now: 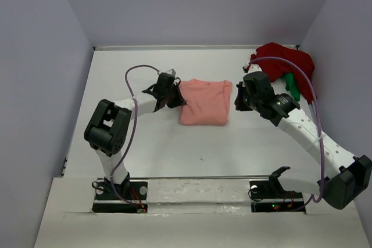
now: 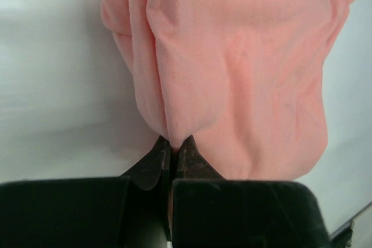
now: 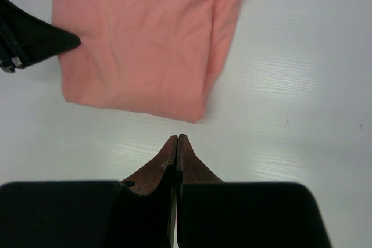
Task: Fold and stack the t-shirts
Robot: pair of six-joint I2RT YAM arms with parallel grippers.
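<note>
A salmon-pink t-shirt lies folded into a rough square mid-table. My left gripper is at its left edge, shut on a pinch of the pink cloth; the fold rises straight out from between the tips of that gripper. My right gripper hangs just off the shirt's right side, shut and empty; in its own view the right gripper sits slightly short of the shirt's corner, apart from it. A dark red t-shirt lies crumpled at the back right, with a bright green one partly showing beneath it.
The white table is walled in on the left, back and right. The crumpled shirts sit in the back right corner, behind the right arm. A purple cable loops over that arm.
</note>
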